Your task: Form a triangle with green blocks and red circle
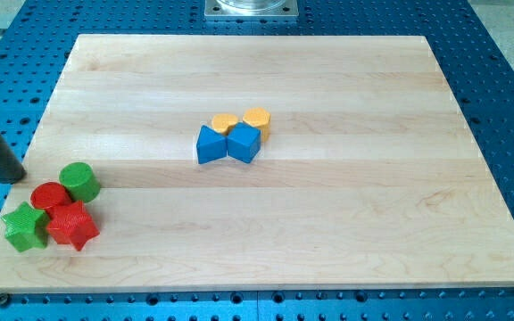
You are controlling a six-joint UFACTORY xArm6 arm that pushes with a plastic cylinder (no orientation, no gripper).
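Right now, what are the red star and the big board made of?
The red star looks like plastic, probably 3D-printed: its sides show fine ridged lines and a dull, even colour. The board looks like light wood with a smooth finish: pale grain streaks run across it, and seams suggest joined planks. I can't be sure from looks alone.

Blocks we are seeing clustered mid-worktop (328, 223)

We are finding two blue blocks (209, 145) (244, 143) lying side by side, two yellow ones (225, 123) (256, 119) touching behind; a red star (72, 226) is sitting at the view's lower left.
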